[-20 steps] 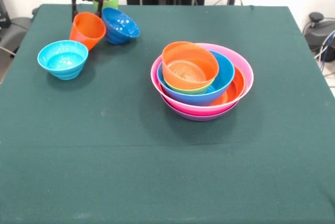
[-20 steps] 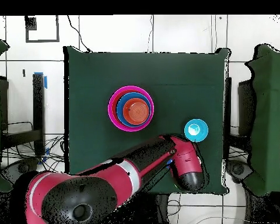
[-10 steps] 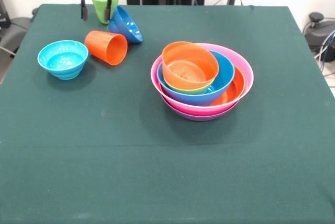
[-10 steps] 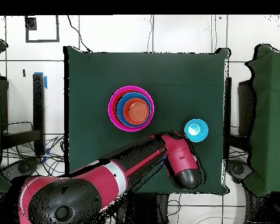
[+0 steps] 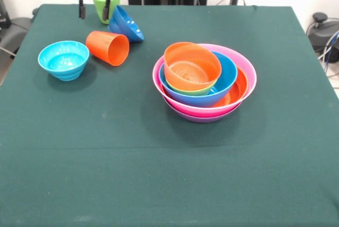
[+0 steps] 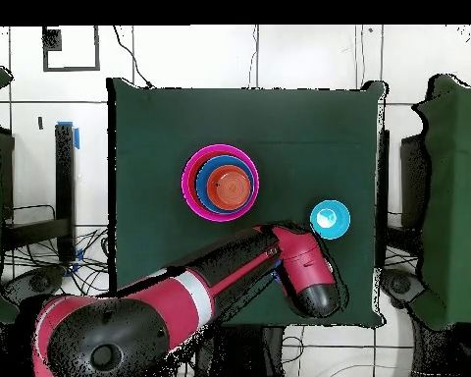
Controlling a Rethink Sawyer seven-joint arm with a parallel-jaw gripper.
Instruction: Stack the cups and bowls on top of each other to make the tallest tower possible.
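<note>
My gripper (image 5: 94,12) hangs at the table's far left corner, open and empty. The lime green cup (image 5: 98,5) stands upright just behind it, seen between and past the fingers. The orange cup (image 5: 108,47) lies on its side below the gripper, mouth facing right. The dark blue bowl (image 5: 126,24) leans tilted on its edge beside it. The light blue bowl (image 5: 63,60) sits upright to the left. The tower (image 5: 204,81) has pink and purple bowls as its base, with orange, blue, lime green and small orange bowls nested inside. It also shows in the overhead view (image 6: 221,183).
In the overhead view my arm (image 6: 230,285) covers the cups and the dark blue bowl; only the light blue bowl (image 6: 329,218) shows beside it. The green table (image 5: 169,174) stretches wide in front of the tower.
The orange cup, tilted under my gripper a second ago, now lies on its side. The dark blue bowl has tipped onto its edge. My gripper has risen and shifted slightly.
</note>
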